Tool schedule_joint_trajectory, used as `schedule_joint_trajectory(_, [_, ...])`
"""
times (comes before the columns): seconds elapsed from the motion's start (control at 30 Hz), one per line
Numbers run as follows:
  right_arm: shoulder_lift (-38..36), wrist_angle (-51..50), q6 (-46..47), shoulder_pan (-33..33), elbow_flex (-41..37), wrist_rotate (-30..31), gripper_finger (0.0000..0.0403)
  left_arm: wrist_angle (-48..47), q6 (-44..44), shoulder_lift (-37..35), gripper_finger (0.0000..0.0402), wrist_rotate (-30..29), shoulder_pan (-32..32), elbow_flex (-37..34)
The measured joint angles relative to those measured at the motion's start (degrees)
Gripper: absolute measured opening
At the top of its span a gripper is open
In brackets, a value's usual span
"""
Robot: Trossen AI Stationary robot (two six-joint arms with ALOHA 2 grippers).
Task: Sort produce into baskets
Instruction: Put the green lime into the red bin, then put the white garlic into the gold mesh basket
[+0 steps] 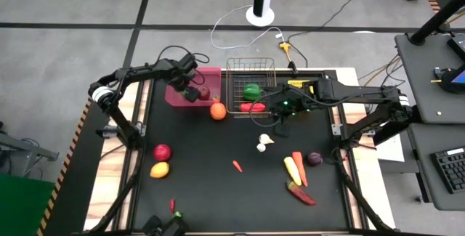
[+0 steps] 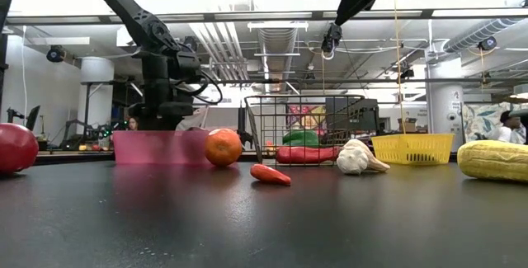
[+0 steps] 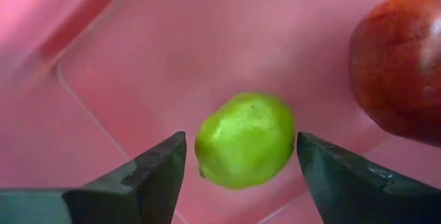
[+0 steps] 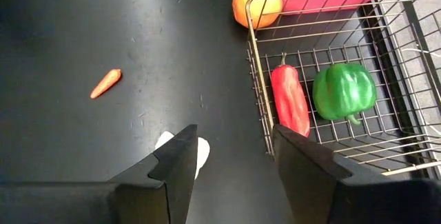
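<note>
My left gripper [image 1: 190,91] is open inside the pink bin [image 1: 182,94]. Its fingers stand on either side of a green lime [image 3: 244,140] that lies on the bin floor beside a red apple [image 3: 406,58]. I see no touch. My right gripper [image 4: 234,141] is open and empty, high above the table by the near edge of the wire basket [image 1: 234,83]. The basket holds a green pepper [image 1: 252,90] and a red chilli [image 1: 253,107]. The yellow bin [image 2: 412,147] stands right of the basket, largely under my right arm in the high view.
On the table lie an orange [image 1: 217,110] by the pink bin, garlic [image 1: 264,141], a small orange-red piece [image 1: 237,166], a red apple [image 1: 162,152], a lemon [image 1: 159,169], corn [image 1: 292,171], a carrot [image 1: 298,168], a purple onion [image 1: 314,158], a red chilli [image 1: 301,194] and a small chilli [image 1: 172,205].
</note>
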Motion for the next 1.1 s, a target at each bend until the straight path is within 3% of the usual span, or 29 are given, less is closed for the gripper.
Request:
schedule_joint_trajectory(0.37, [0.00, 0.02, 0.41, 0.00, 0.00, 0.49, 0.0178, -6.87, 1.75, -2.27, 0.0263, 0.07, -0.11, 5.15])
schedule_joint_trajectory(0.63, [0.00, -0.55, 3.07, 0.00, 0.00, 0.50, 0.0178, -8.75, 1.53, -7.66, 0.0263, 0.10, -3.02, 10.81])
schedule_joint_trajectory(0.8, [0.00, -1.44, 4.85, 0.00, 0.00, 0.49, 0.0178, -8.70, -0.76, -12.15, 0.0263, -0.46, -9.04, 11.47])
schedule_joint_trajectory(1.1, [-0.07, -2.03, 8.37, 1.35, -2.05, 0.49, 0.0178, -7.67, -7.57, -20.81, 0.0263, -7.50, -25.60, 8.53])
